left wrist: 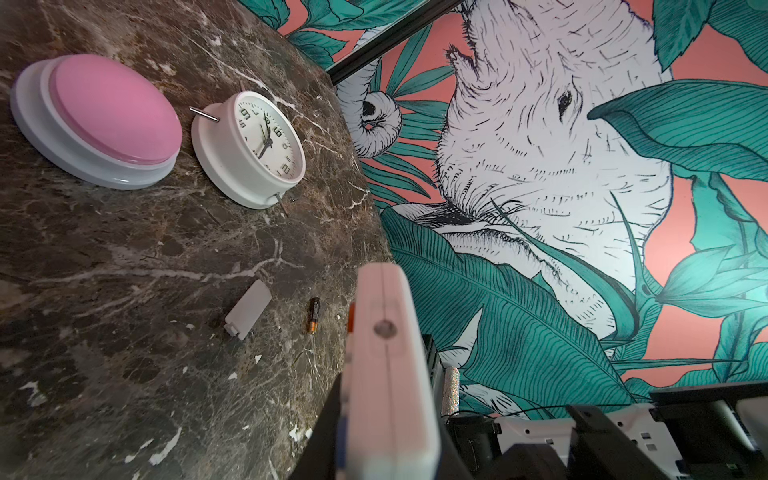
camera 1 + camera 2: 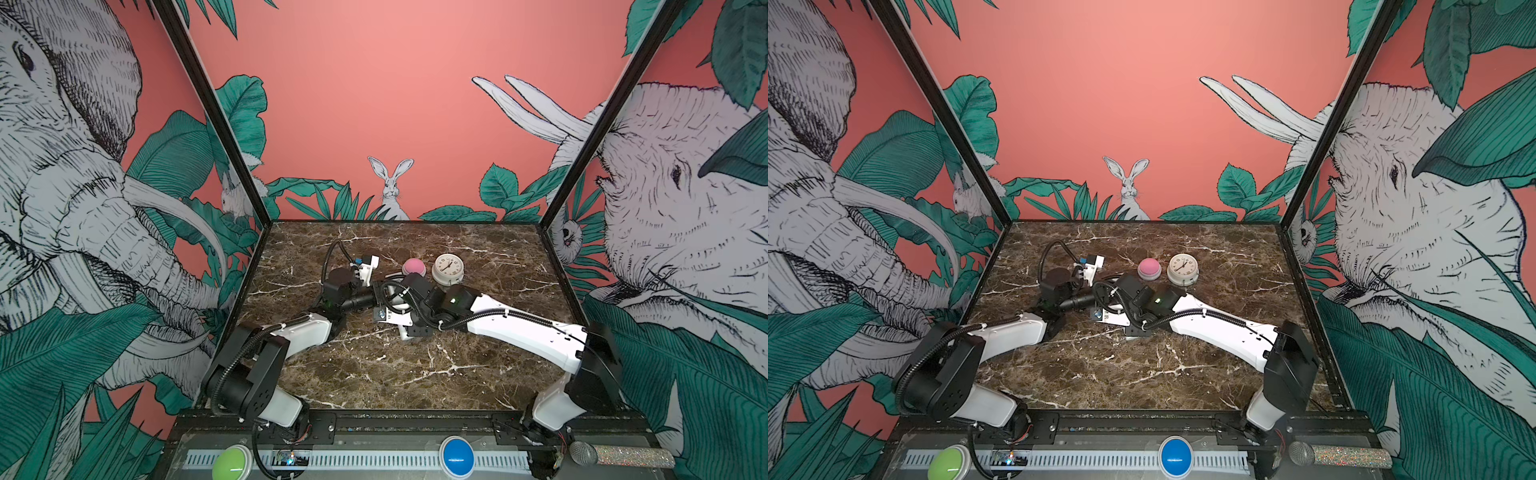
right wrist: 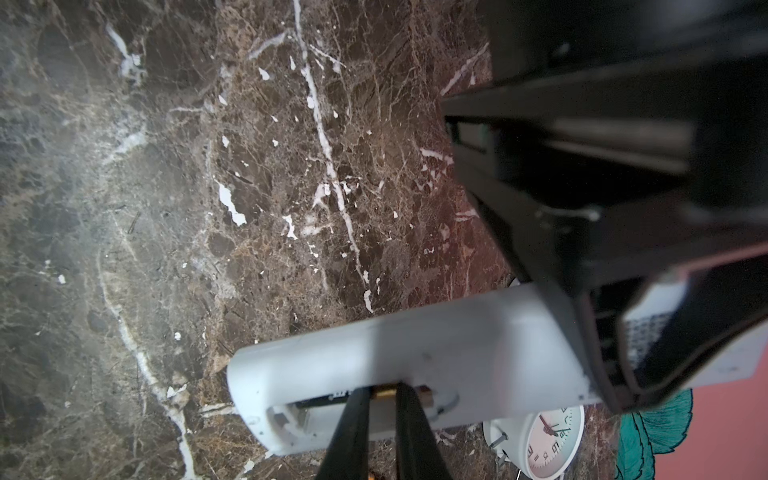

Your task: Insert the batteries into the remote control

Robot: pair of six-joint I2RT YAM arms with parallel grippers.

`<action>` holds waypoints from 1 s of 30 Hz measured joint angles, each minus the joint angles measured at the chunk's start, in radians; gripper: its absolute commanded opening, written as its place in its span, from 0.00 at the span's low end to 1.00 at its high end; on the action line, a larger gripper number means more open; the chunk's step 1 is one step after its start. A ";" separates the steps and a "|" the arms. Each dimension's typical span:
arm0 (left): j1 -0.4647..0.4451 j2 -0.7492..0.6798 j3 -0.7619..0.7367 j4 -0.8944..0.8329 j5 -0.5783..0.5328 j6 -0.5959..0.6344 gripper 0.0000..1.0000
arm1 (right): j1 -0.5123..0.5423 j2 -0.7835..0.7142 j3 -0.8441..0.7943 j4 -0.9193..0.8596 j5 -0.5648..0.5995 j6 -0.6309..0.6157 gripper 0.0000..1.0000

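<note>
Over the middle of the table (image 2: 415, 374), clamps the remote control (image 3: 457, 345) in the left claw (image 1: 386, 407); pinches a battery (image 3: 332, 399) in the right claw (image 3: 381, 399), inside the recess. Has spare battery (image 1: 313, 316) and loose cover (image 1: 248, 309) flat nearby, apart. Stands close to pink dome button (image 1: 104, 120) and clock (image 1: 253, 149) behind; bare marble toward the front edge.

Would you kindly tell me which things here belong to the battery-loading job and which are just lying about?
Job: remote control, battery at its recess, loose battery, battery cover.
Lying about: pink dome button, white clock.
</note>
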 measured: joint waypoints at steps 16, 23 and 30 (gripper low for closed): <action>0.000 0.000 0.000 0.000 -0.018 0.001 0.00 | 0.000 -0.114 -0.031 0.028 -0.004 0.083 0.37; 0.000 0.000 0.000 -0.009 -0.018 0.004 0.00 | 0.000 -0.130 -0.031 0.038 0.018 0.139 0.50; 0.007 0.000 0.000 -0.024 -0.018 0.018 0.00 | -0.011 -0.176 -0.081 0.049 0.040 0.209 0.54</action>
